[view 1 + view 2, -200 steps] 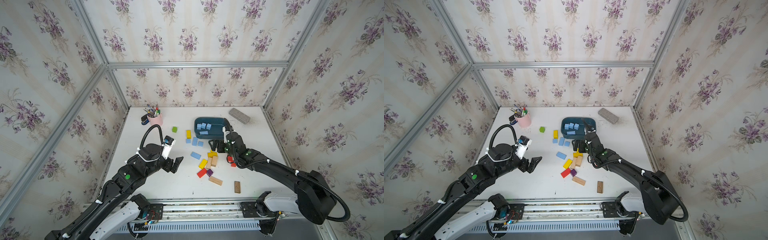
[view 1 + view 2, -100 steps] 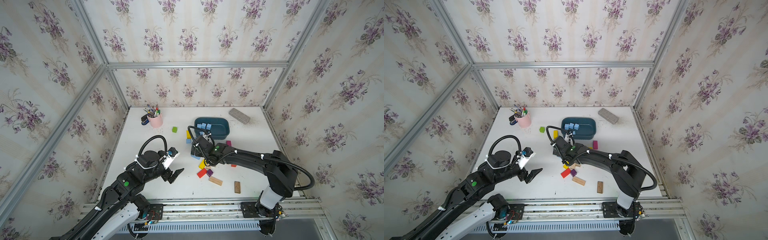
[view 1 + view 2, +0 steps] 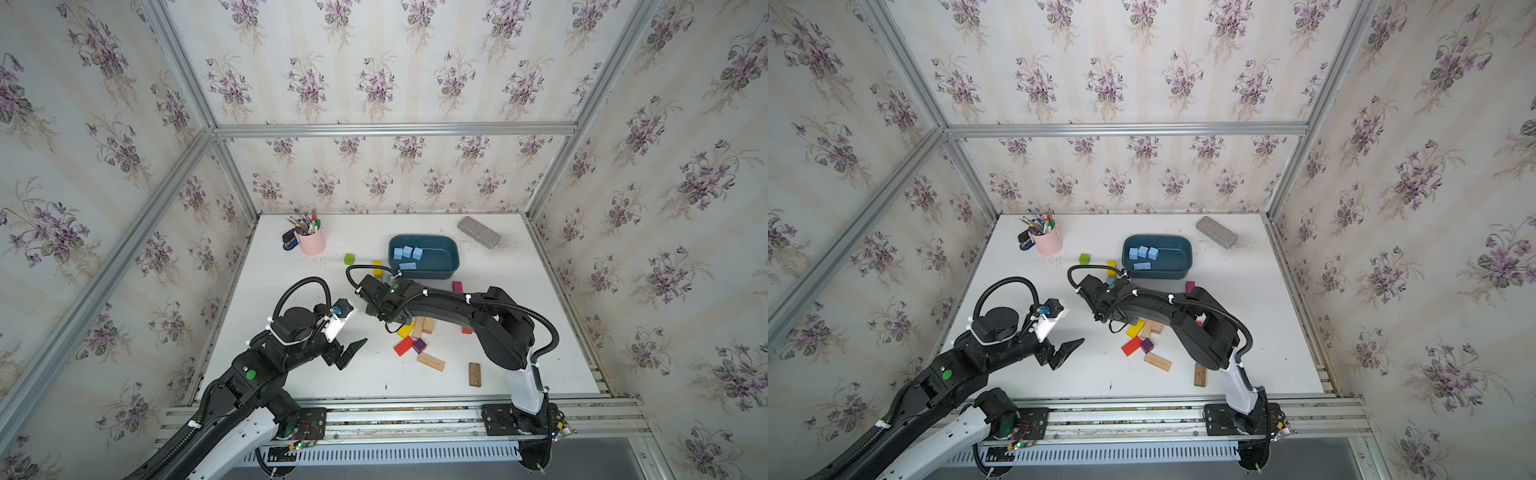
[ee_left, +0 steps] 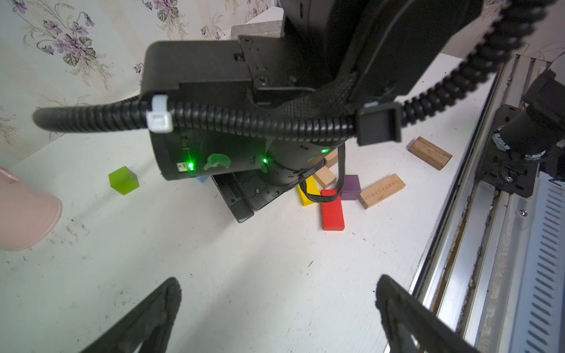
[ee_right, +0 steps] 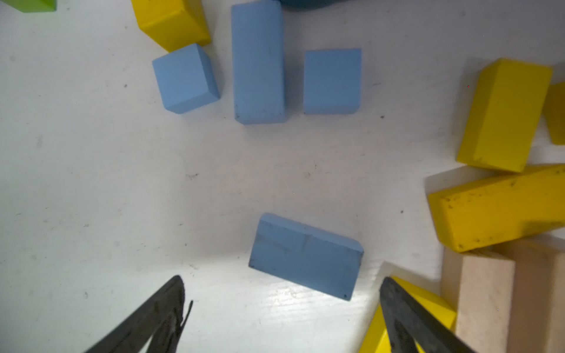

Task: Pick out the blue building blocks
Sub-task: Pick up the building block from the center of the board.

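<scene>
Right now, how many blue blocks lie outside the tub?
4: cube, long brick and squarish block side by side; fourth brick apart from them. The arm may hide more.

blue block (image 4: 201, 179) mostly hidden under right arm (image 4: 214, 91), green block (image 5: 29, 4) in full view

Robot test booth: aluminium frame (image 3: 395, 129), floral wallpaper (image 3: 374, 75), white tabletop (image 3: 507, 262).

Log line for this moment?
right gripper: open, aimed at blue brick | left gripper: open, empty | teal tub: four blue blocks | table: four loose blue blocks
</scene>
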Action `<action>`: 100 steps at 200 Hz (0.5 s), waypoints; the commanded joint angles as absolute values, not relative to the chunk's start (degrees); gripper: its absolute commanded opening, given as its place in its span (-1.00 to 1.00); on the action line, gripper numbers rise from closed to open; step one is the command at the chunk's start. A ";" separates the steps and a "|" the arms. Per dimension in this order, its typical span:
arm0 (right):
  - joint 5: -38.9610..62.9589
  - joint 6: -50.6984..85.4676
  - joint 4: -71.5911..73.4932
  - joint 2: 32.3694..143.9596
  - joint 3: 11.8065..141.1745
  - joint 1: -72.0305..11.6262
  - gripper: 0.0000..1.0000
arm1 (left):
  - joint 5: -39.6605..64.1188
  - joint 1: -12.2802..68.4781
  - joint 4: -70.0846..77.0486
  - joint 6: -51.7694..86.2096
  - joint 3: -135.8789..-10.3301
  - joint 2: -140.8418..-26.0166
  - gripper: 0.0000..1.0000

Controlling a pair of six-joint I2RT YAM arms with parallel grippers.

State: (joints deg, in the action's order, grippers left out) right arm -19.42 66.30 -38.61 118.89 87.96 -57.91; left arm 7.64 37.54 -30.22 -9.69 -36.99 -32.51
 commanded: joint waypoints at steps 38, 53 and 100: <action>-19.51 76.07 -49.02 125.13 96.17 -58.00 0.86 | 7.77 37.55 -28.56 -8.35 -36.21 -31.34 0.99; -19.73 76.76 -52.90 128.28 100.53 -57.92 0.87 | 7.83 37.57 -28.53 -8.57 -36.04 -31.29 0.99; -20.72 78.21 -60.84 134.83 110.47 -57.92 0.90 | 8.17 37.52 -28.56 -8.57 -35.78 -31.88 0.99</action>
State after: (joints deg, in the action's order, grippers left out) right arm -18.90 75.53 -54.35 133.43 108.33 -57.95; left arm 7.66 37.54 -29.69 -8.40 -35.97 -31.66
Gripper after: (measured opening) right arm 0.950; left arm 0.993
